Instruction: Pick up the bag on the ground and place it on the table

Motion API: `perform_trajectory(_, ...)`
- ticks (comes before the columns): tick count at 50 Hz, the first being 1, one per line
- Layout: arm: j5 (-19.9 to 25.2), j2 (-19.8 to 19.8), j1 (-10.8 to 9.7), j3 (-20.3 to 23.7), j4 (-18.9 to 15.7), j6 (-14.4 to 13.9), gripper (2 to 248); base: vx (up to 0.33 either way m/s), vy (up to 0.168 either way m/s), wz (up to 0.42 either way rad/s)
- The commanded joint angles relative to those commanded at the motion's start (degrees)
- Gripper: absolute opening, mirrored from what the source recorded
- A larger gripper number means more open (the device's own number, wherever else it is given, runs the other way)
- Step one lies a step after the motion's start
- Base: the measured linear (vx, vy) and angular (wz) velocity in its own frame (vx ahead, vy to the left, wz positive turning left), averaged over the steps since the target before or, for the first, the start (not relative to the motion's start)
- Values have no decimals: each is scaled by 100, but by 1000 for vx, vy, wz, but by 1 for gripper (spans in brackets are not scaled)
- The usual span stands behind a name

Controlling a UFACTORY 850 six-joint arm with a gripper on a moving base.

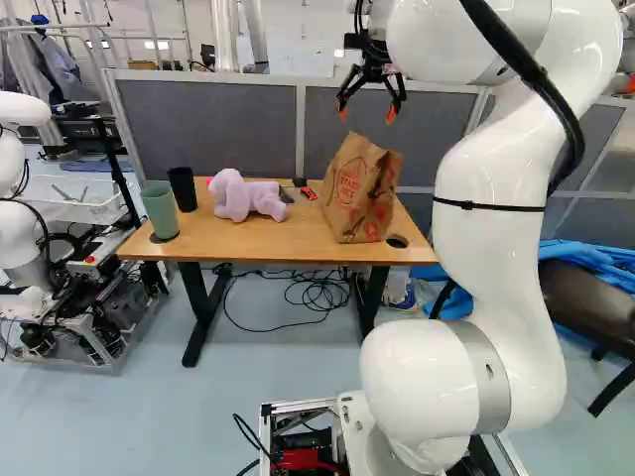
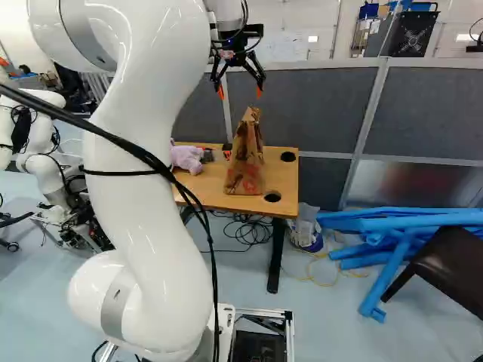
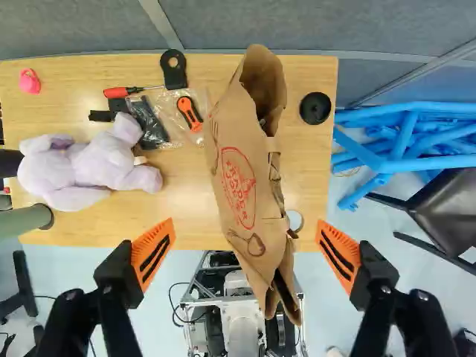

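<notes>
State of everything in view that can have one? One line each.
End effector: open, above the bag, not gripping.
Paper bag: standing on the table.
Green cup: upright on the table.
Black cup: upright on the table.
Stuffed toy: lying on the table.
Screwdriver: lying on the table.
Blue tubes: piled loosely on the floor.

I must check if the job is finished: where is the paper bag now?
The paper bag stands on the table, right of the purple plush toy in the left base view.
</notes>
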Motion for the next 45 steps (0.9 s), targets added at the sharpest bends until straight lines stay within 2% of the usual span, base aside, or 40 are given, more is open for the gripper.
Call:
perform_trajectory(21,0,0,0,0,0,0,247,-29,2,2)
perform_trajectory(45,0,0,0,0,0,0,247,-121,1,-3)
